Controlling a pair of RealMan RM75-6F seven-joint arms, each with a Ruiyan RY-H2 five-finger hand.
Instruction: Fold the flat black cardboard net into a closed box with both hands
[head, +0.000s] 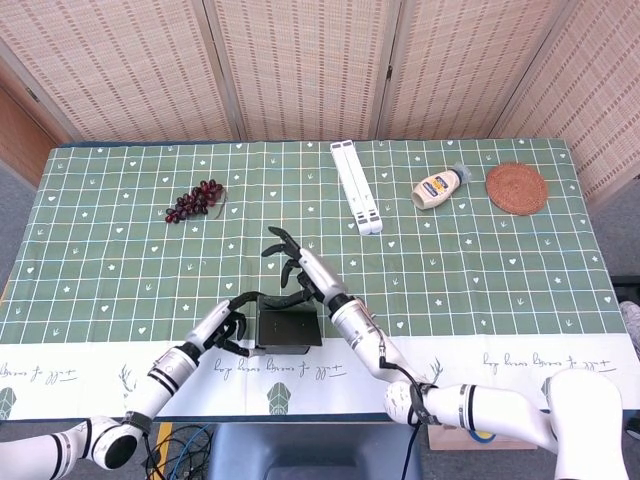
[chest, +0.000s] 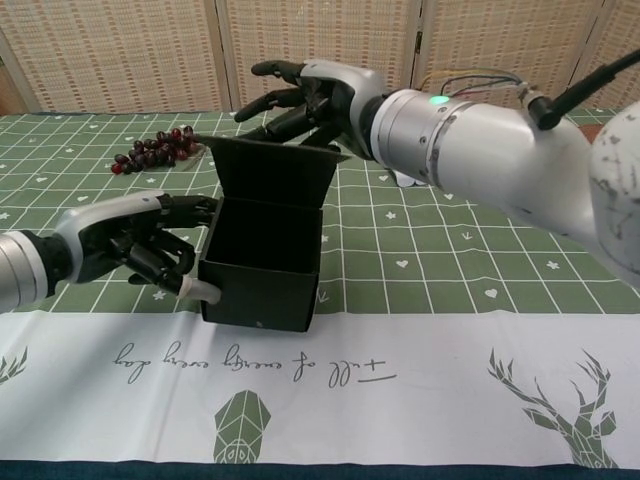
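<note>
The black cardboard box (chest: 262, 275) stands near the table's front edge, its lid flap (chest: 275, 170) tilted forward over the opening but not down on it. From above, the box (head: 290, 328) looks nearly covered. My left hand (chest: 140, 245) grips the box's left wall, fingers curled on the side and the thumb at the front lower corner; it also shows from above (head: 225, 325). My right hand (chest: 310, 105) is spread above and behind the flap, its fingertips in the air above the flap's upper edge; from the head it appears just beyond the box (head: 295, 270).
A bunch of dark grapes (head: 195, 200) lies at the back left. Further back stand a long white folded stand (head: 357, 187), a mayonnaise bottle (head: 438, 187) and a round woven coaster (head: 517, 188). The cloth's white printed border (chest: 330, 400) runs along the front edge.
</note>
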